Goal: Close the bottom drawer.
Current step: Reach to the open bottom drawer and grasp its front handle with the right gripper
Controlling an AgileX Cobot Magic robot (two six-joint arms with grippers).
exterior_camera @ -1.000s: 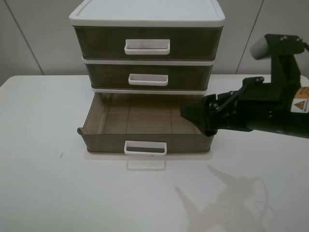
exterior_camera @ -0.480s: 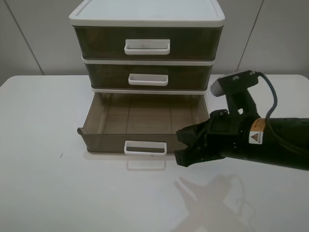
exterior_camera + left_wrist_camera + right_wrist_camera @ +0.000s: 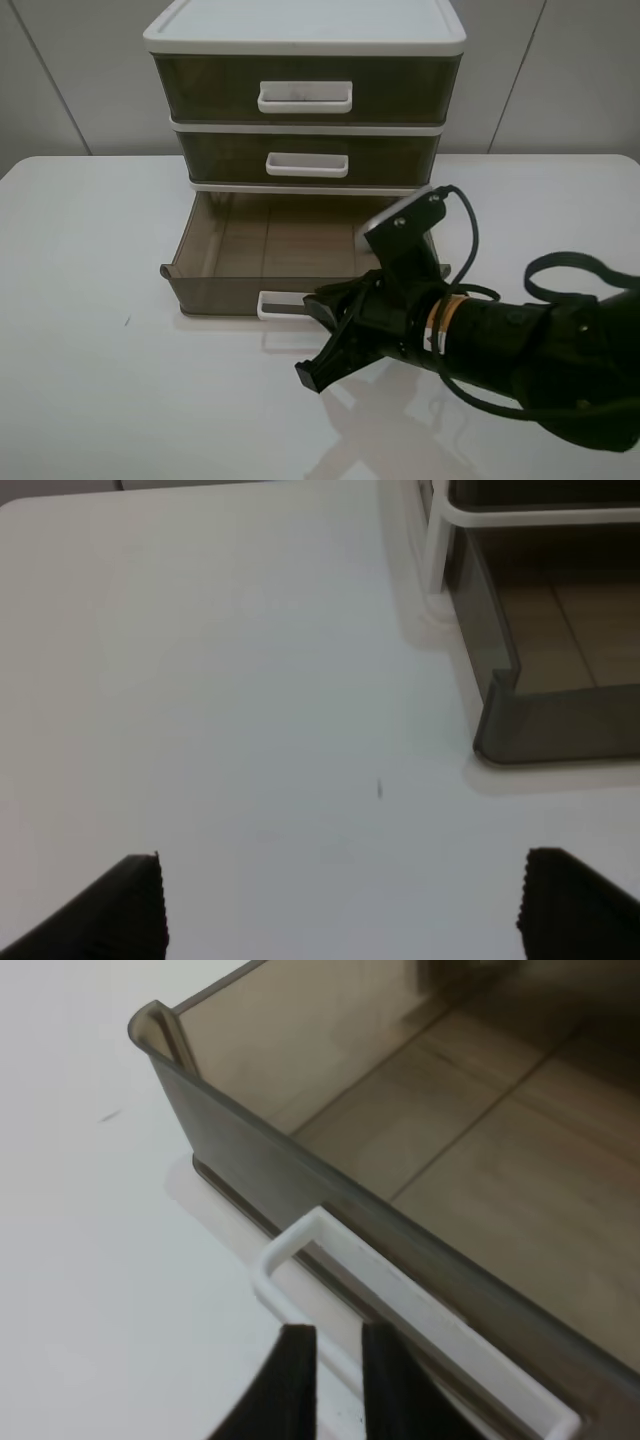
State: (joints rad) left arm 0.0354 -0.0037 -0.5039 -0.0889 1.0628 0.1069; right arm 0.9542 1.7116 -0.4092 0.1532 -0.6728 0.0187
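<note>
The bottom drawer (image 3: 215, 293) is smoky brown and stands pulled out of the white-topped unit (image 3: 305, 25), and it is empty. Its white loop handle (image 3: 274, 305) is partly covered by my right arm. My right gripper (image 3: 312, 365) is low over the table just in front of the drawer's front wall. In the right wrist view the gripper (image 3: 338, 1352) has its fingers nearly together and holds nothing, right below the handle (image 3: 330, 1245) of the drawer (image 3: 480, 1160). My left gripper (image 3: 345, 905) is open and empty over bare table, left of the drawer's corner (image 3: 560, 730).
Two closed brown drawers (image 3: 305, 157) with white handles are stacked above the open one. The white table (image 3: 90, 380) runs out to the left and front. My right arm with its cable (image 3: 520, 345) lies across the table's right front.
My right arm has swung down and to the left, from beside the drawer's right side to in front of its handle. The drawer has not moved.
</note>
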